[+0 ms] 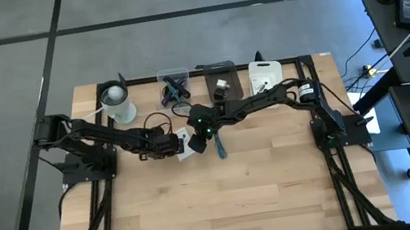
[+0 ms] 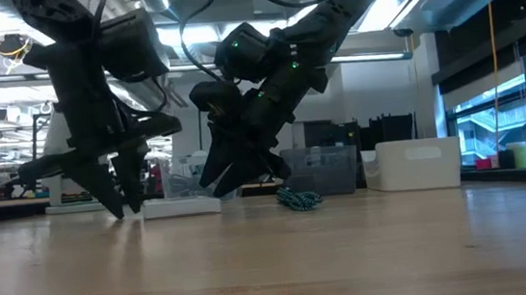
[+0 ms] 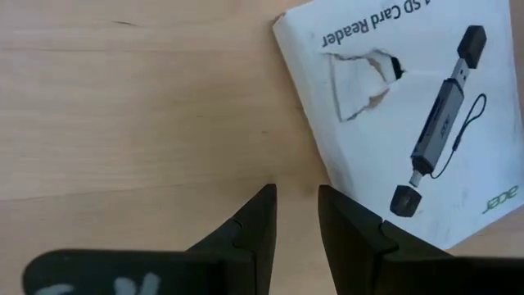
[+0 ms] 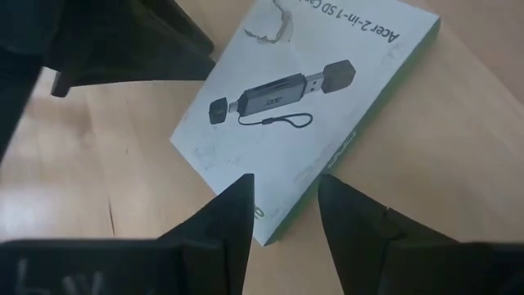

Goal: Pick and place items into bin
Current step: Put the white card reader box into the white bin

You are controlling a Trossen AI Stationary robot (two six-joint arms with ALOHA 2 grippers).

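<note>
A flat white card-reader box [image 1: 187,145] [image 3: 409,123] [image 4: 303,106] with black print lies on the table between both grippers. My left gripper [image 1: 170,145] [image 3: 296,205] is down at the table just left of the box, fingers slightly open, nothing between them. My right gripper [image 1: 196,139] [image 4: 285,192] slants down over the box's right corner, open, a finger on each side of that corner. A teal strap [image 1: 218,147] [image 2: 299,199] lies bunched on the wood right of the box. My left gripper stands with the outer side of one finger [image 3: 352,225] at the box's left edge [image 3: 327,176]; I cannot tell whether it touches. My right gripper straddles the box's corner [image 4: 270,233] slanting from above and the right; I cannot tell whether a finger touches. The box lies flat.
Three bins stand along the far edge: a clear one [image 1: 174,87] holding purple and teal straps, a black one [image 1: 222,79] and a white one [image 1: 265,76]. A white cup-like thing [image 1: 116,102] stands far left. Bare wood lies toward the near edge [image 1: 219,203].
</note>
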